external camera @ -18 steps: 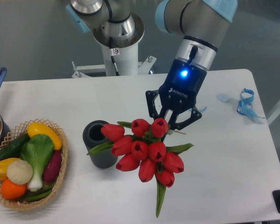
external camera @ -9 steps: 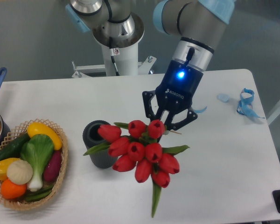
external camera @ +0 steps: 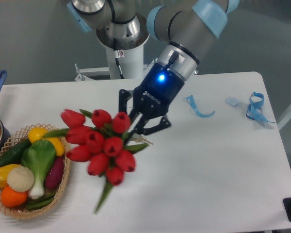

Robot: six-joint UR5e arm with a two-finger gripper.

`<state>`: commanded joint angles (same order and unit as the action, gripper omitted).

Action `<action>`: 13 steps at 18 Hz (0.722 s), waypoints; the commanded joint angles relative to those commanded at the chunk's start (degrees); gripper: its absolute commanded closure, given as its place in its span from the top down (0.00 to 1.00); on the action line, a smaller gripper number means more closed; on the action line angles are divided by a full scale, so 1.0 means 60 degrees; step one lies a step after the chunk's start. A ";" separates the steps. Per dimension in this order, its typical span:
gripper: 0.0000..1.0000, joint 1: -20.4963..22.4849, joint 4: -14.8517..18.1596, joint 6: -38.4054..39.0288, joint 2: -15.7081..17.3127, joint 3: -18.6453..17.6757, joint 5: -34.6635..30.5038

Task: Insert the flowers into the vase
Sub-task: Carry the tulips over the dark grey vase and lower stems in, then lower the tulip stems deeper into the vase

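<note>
While lifted, flowers (external camera: 101, 145) hide vase (unseen) | jaws pinching stems

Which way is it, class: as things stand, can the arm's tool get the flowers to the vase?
Probably yes. The tool holds the flowers aloft, but the bunch hides the vase, so its opening cannot be seen.

Bright, even, diffuse light fills the scene. The white surface (external camera: 223, 165) reads pale and nearly washed out, with only faint soft shadows near the flowers (external camera: 101, 145). The red tulip heads are slightly smeared by blur, their edges soft. A small blue lamp glows sharply on the hand (external camera: 136, 127). The far grey background is dimmer and flat. No marked distortion shows at the edges.
</note>
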<state>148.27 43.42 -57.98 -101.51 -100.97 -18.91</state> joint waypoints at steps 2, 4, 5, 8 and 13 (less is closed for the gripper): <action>0.15 0.0102 0.0015 -0.0778 0.0000 -0.0484 0.0702; 0.15 0.0233 0.0015 -0.0898 -0.0015 -0.0647 0.1508; 0.15 0.0322 0.0015 -0.0883 0.0029 -0.0604 0.1671; 0.15 0.0249 0.0029 -0.0839 0.0175 -0.0647 0.1731; 0.15 0.0132 0.0029 -0.0839 0.0454 -0.1085 0.1731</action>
<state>149.07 43.59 -63.02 -98.79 -107.48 -8.53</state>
